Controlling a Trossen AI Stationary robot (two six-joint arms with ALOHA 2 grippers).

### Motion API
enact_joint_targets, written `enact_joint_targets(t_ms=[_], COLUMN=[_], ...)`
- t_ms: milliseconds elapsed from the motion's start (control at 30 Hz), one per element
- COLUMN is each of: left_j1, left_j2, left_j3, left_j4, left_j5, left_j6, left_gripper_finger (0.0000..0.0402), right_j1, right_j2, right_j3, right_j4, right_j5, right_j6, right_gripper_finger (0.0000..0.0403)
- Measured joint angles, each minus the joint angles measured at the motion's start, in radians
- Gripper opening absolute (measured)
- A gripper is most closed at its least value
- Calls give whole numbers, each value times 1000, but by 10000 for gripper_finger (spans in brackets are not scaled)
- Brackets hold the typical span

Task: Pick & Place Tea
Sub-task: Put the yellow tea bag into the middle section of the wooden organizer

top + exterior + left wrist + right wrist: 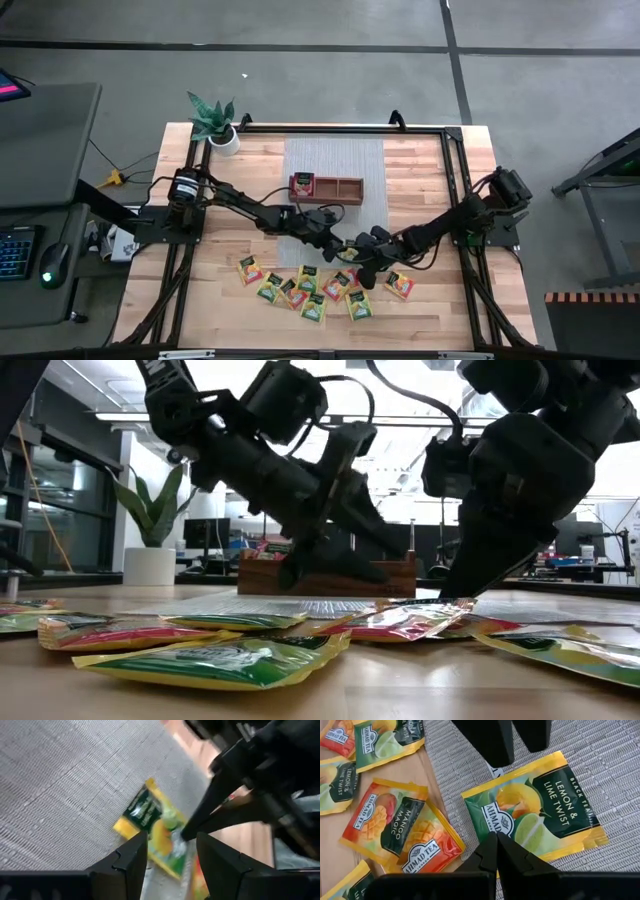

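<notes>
A green-and-yellow lemon-and-lime tea packet lies flat on the grey mat, near the mat's near edge. My right gripper is shut, with its tips down on this packet. My left gripper is open; its two fingers stand over the packet's opposite edge, facing the right gripper. I cannot tell whether they touch it. Both grippers meet at the table's middle. Several more tea packets lie flat on the wood nearer the front edge. My right gripper presses its shut fingertips on the packet's printed face, close to one long edge. The fingers slant down from the table's right side. The packet stays flat on the mat.
The brown wooden tray stands on the mat farther back, with a red packet in its left compartment. A potted plant sits at the far left corner. An orange mango packet lies just beside the pressed packet, on bare wood.
</notes>
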Motion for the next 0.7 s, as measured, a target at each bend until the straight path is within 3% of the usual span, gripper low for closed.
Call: enact_joint_targets(t_ms=[700], left_j1=[2], left_j2=[0], left_j3=[-1], left_j4=[-57], left_j5=[-52], left_j6=[-329], left_gripper_finger=[167], right_j1=[0], right_j2=[3], right_j3=[-3], right_j4=[10], right_j5=[0], right_j6=[2], right_gripper_finger=[0])
